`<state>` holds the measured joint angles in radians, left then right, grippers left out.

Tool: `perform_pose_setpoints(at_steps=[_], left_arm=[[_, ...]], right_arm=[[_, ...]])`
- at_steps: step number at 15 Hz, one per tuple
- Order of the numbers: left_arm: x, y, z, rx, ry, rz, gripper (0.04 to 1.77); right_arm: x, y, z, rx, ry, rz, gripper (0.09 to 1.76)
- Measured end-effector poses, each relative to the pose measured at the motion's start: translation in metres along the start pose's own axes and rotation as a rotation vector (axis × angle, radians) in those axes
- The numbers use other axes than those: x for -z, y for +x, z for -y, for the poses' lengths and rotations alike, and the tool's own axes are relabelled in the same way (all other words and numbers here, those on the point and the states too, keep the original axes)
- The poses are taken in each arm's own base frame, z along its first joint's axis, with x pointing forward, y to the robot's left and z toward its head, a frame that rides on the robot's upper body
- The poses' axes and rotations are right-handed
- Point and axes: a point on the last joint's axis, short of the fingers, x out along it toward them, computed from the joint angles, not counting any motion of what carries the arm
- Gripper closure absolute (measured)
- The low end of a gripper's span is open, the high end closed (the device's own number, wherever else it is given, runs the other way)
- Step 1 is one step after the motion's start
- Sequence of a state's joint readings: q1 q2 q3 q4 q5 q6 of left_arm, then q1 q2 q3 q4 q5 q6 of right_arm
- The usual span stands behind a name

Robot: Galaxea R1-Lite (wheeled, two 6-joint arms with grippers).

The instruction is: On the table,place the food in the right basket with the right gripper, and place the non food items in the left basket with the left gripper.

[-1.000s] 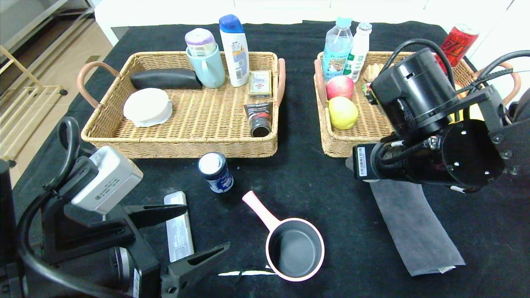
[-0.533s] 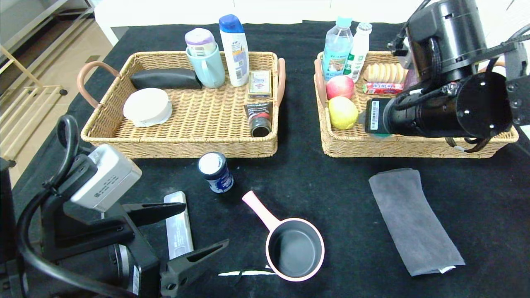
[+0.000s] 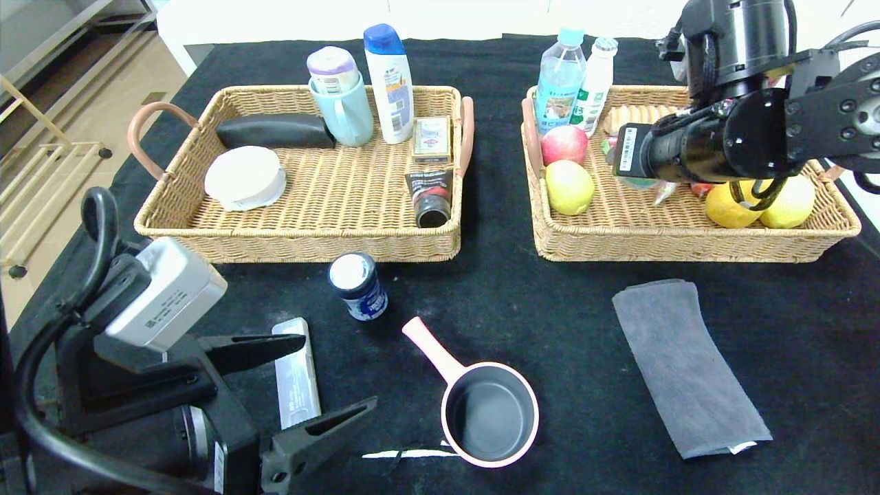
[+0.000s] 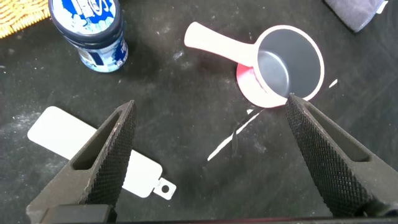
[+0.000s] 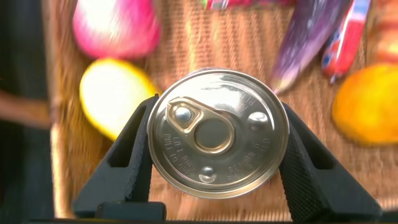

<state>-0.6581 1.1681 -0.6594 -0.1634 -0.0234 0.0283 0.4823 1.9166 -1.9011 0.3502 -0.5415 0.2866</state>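
Right pincer (image 3: 636, 180) over right basket (image 3: 619, 237)

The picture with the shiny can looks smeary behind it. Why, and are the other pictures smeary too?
In the right wrist view the tin, clamped in the right gripper, is sharp, while the fruit and the right basket behind are streaked with blur. The head view and the left wrist view look crisp; the pink saucepan has clean edges.

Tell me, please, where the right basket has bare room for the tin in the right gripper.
The right gripper, shut on the tin, hangs over the right basket. Bare weave lies along the near wall, between the yellow-green apple and the orange fruit. The far side is crowded with bottles and snack packs.
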Motion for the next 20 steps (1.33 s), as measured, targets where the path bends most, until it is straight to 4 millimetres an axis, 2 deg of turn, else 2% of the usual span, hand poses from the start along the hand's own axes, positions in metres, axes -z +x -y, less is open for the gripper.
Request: perform_pose_setpoints(at_steps=[3, 9, 14, 16, 18, 20], left_arm=[[0.000, -0.001, 0.000, -0.001, 0.001, 0.003, 0.09], [0.000, -0.001, 0.000, 0.001, 0.003, 0.004, 0.09], [-0.001, -0.002, 0.000, 0.001, 0.003, 0.006, 0.09], [-0.001, -0.002, 0.000, 0.001, 0.003, 0.006, 0.09], [-0.001, -0.002, 0.000, 0.001, 0.006, 0.006, 0.09], [-0.001, -0.002, 0.000, 0.001, 0.009, 0.006, 0.09]], right_arm=[[-0.001, 0.011, 0.001, 0.003, 0.009, 0.001, 0.66], [0.003, 0.014, -0.003, 0.001, 0.006, -0.007, 0.40], [0.005, 0.012, -0.006, -0.002, 0.000, -0.012, 0.28], [0.005, 0.004, -0.008, -0.018, -0.003, -0.012, 0.25], [0.006, -0.014, -0.013, -0.055, -0.016, -0.019, 0.22], [0.017, -0.031, -0.018, -0.091, -0.048, -0.049, 0.20]])
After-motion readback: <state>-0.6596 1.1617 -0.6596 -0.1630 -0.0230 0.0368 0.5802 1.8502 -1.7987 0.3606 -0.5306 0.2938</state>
